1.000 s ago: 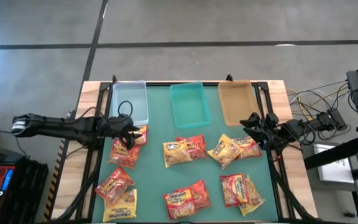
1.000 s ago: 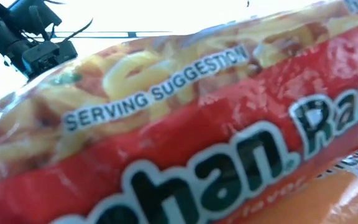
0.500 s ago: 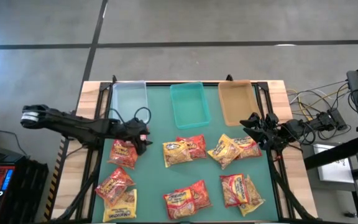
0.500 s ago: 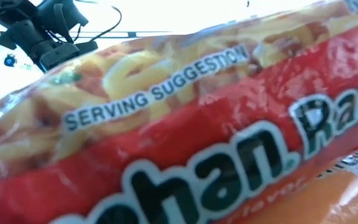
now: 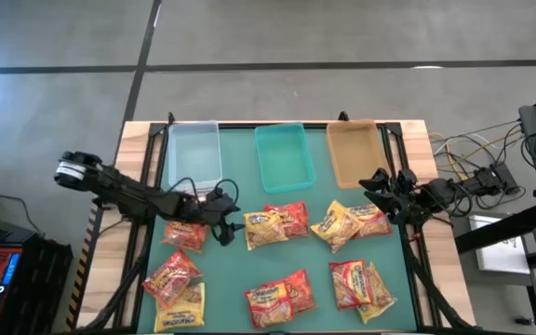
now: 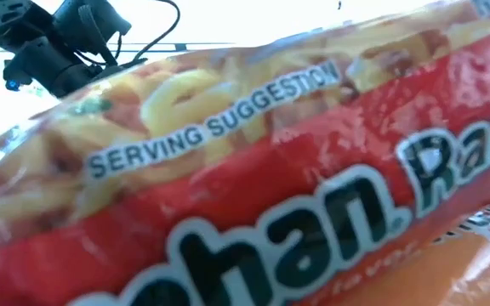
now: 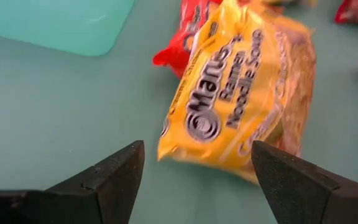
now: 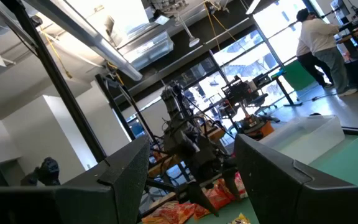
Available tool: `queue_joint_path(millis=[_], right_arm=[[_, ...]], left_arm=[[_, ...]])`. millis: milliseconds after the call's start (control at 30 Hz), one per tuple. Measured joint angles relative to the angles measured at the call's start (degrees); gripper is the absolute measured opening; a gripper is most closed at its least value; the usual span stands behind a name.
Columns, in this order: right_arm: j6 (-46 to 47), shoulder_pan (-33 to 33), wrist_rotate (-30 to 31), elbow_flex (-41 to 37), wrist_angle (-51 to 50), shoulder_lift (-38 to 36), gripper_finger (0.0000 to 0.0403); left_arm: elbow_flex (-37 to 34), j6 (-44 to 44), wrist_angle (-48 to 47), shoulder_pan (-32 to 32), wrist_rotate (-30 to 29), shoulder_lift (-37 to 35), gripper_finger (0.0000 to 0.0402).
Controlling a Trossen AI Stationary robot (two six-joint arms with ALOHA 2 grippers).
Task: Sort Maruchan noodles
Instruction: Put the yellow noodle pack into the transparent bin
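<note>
Left gripper (image 7: pixel 194 171) empty, fingers apart, facing yellow packet (image 7: pixel 241 93); straddle its near edge squarely before closing.

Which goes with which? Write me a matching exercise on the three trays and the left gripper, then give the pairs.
Things:
1. clear tray
2. teal tray
3. tan tray
4. left gripper

Places or states:
A. middle of the tray row
B. open, facing a yellow packet
C. right end of the tray row
D. left end of the tray row

Pairs: 1-D, 2-A, 3-C, 4-B
</note>
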Motion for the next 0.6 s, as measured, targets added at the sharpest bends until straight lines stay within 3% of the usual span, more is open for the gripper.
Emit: queue_joint_path(millis=[133,600], right_arm=[[0.00,0.00,0.00,0.00,0.00,-0.01,0.0224],[0.00,0.00,-0.01,0.00,-0.02,0.00,0.0224]], left_arm=[[0.00,-2.11,5.55,-1.35,-3.45,3.90,0.0279],[-0.22,-3.11,24.49,-3.27,-4.62,16.56,0.0278]])
